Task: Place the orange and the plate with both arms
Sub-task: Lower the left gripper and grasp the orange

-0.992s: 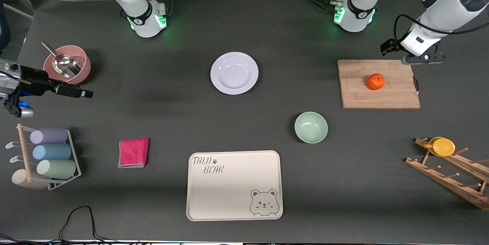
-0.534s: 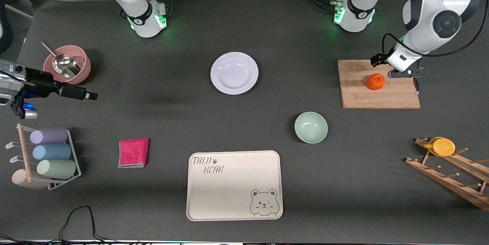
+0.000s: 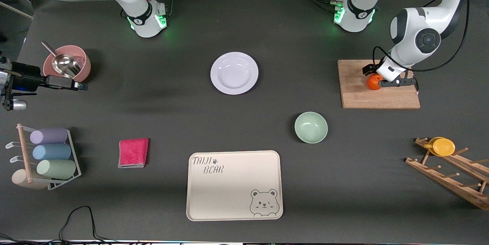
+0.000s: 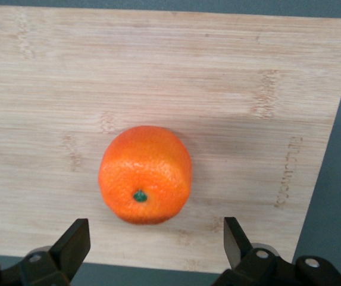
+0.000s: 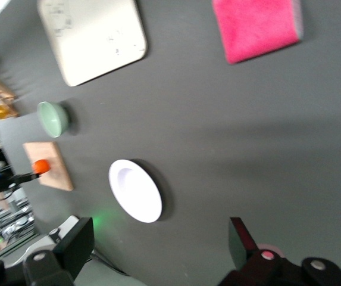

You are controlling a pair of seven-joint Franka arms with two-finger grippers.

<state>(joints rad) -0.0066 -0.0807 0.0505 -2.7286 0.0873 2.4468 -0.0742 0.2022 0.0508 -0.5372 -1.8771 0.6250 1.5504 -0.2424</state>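
— Where's the orange [image 3: 373, 83] right now?

— In the front view it sits at the right of the frame, on the wooden cutting board [image 3: 359, 92]. The left gripper [image 3: 386, 81] hangs directly over it, so only part of the fruit shows there. The left wrist view has it plainly: the orange [image 4: 145, 174] lies on the board [image 4: 218, 89], stem dimple up, with the two fingertips [image 4: 75, 241] spread wide on either side of it and not touching it. Still open, then, nothing grasped yet.

— And the plate [image 3: 234, 73]?

— Upper middle of the front view, bare on the dark table [image 3: 160, 96], well apart from the board. The mint-green bowl [image 3: 311, 127] lies lower and toward the board; the cream bear tray [image 3: 234, 185] is at the bottom centre.

— The other arm?

— The right gripper [image 3: 78, 85] is at the left edge of the frame, just beside the pink bowl [image 3: 81, 67] that holds a metal scoop [image 3: 63, 64]. Its wrist view shows its fingers [image 5: 78, 244] apart, empty, with the plate [image 5: 135, 190] and a pink cloth [image 5: 256, 27] far below.
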